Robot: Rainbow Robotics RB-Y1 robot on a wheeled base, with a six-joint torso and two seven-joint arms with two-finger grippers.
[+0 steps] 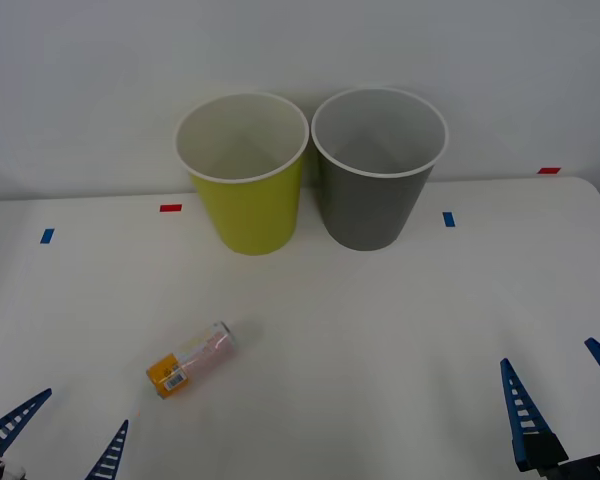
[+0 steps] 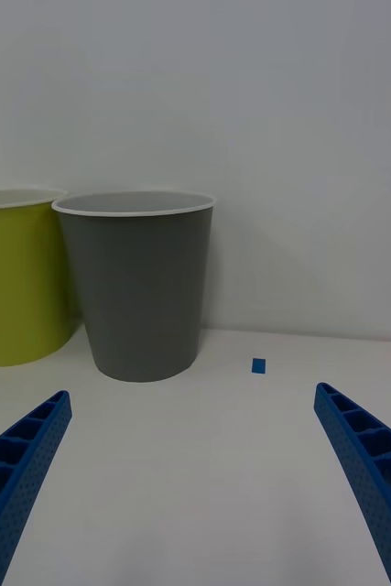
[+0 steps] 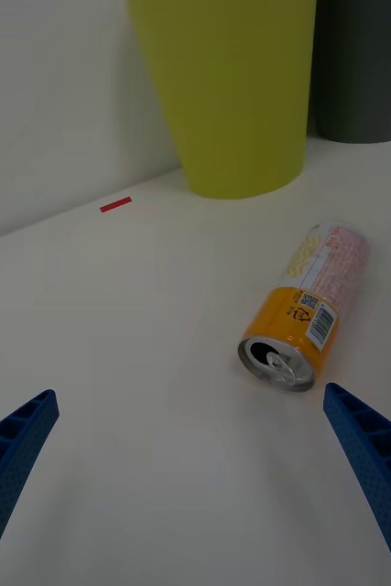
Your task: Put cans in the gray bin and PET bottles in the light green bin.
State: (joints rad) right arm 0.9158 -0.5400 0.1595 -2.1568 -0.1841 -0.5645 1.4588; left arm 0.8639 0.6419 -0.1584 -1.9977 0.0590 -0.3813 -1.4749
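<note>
Front view gives me the can lying on its side on the white table, well short of the two bins and on my left half of the table. Its orange end points toward me and to the left; the pale pink-white end points away, toward the bins. On my left wrist view the can shows its opened silver top and a barcode on the orange band, and it lies just ahead of the left gripper, nearer to one finger than the other, with nothing touching it.

Behind the can, the light green bin and the gray bin stand upright side by side at the far edge of the table, rims close together or just touching; I cannot tell which. The green one is on the left, the gray one on the right.

My left gripper sits low at the near left corner, jaws spread and holding nothing. My right gripper waits at the near right corner, jaws likewise spread and empty, facing the gray bin across bare table.

Small red and blue tape marks dot the table near the bins.
</note>
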